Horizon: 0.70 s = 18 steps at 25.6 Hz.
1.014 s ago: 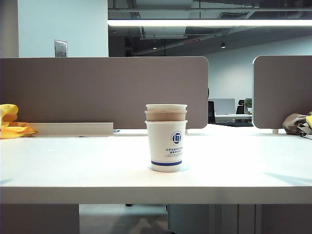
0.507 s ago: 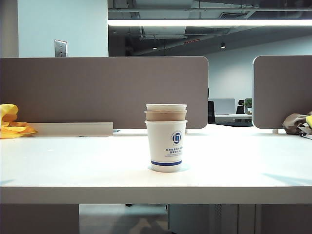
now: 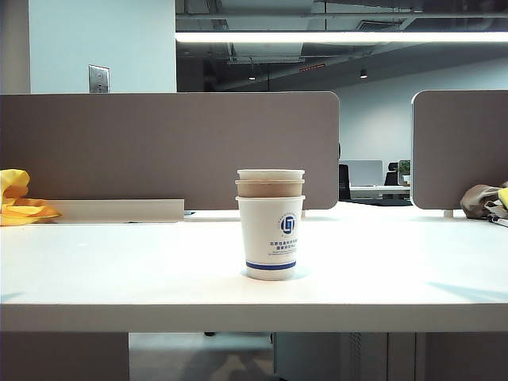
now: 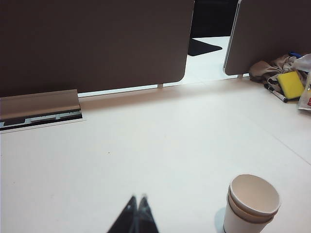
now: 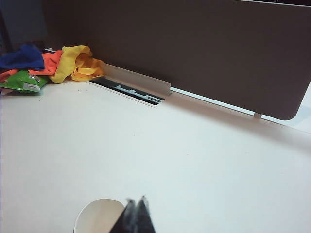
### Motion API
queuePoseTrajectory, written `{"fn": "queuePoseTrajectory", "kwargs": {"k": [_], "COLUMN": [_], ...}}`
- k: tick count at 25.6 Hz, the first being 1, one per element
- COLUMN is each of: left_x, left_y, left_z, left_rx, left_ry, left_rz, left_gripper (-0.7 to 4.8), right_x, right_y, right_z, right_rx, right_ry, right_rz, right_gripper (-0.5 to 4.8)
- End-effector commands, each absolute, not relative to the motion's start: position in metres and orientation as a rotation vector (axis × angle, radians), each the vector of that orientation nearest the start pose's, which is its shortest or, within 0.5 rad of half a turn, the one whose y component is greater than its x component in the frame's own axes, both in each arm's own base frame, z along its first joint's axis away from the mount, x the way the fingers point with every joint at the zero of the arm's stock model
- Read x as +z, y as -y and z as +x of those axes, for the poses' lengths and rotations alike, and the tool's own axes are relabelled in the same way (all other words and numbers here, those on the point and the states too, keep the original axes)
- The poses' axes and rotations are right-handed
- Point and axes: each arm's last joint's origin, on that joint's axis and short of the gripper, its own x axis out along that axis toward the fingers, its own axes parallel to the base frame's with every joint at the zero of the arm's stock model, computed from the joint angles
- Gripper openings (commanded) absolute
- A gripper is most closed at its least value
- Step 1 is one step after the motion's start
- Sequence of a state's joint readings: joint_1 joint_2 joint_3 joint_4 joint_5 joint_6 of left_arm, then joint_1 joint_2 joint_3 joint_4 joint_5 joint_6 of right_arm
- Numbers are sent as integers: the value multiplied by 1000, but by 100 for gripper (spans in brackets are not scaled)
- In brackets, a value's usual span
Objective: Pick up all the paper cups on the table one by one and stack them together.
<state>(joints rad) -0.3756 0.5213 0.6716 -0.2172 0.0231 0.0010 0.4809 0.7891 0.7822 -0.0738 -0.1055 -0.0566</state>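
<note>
The paper cups (image 3: pixel 271 226) stand nested in one stack at the middle of the table (image 3: pixel 119 278): a white cup with a blue logo outside, a brown rim above it, a white rim on top. Neither arm shows in the exterior view. My left gripper (image 4: pixel 138 199) is shut and empty above bare table, with the stack (image 4: pixel 251 203) standing apart to one side. My right gripper (image 5: pixel 136 201) is also shut and empty, its tips in front of the stack's open mouth (image 5: pixel 97 217) without touching it.
Grey-brown partition panels (image 3: pixel 171 147) back the table, with a gap between them. Yellow cloth (image 3: pixel 20 202) lies at the far left by a cable tray (image 3: pixel 119 210). A cloth heap (image 3: pixel 480 200) with a yellow block (image 4: pixel 290 83) and pens lies at the far right.
</note>
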Motion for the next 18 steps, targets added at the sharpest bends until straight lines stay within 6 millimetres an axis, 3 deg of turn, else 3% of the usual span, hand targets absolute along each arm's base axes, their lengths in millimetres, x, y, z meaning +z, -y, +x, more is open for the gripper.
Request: {"fn": "queuePoseTrajectory", "kwargs": {"k": [1,7,18], "left_x": [327,320,273], "left_y": [45,46,46], "left_z": [112,114,116], "left_rx": [-397,-397,-396], "left_ry": [-49,-56,43], "left_rz": [13,14,-3], "left_gripper": [-5,-5,-5], "right_x": [343,336,303], "right_y": [-84,-81,-70], "right_z": [153,149,128], "right_rx": [591,588,583], "right_ry": [-59,13,95], "right_rz": [-65,-52,-36], "right_gripper": [-5,-5,-5]}}
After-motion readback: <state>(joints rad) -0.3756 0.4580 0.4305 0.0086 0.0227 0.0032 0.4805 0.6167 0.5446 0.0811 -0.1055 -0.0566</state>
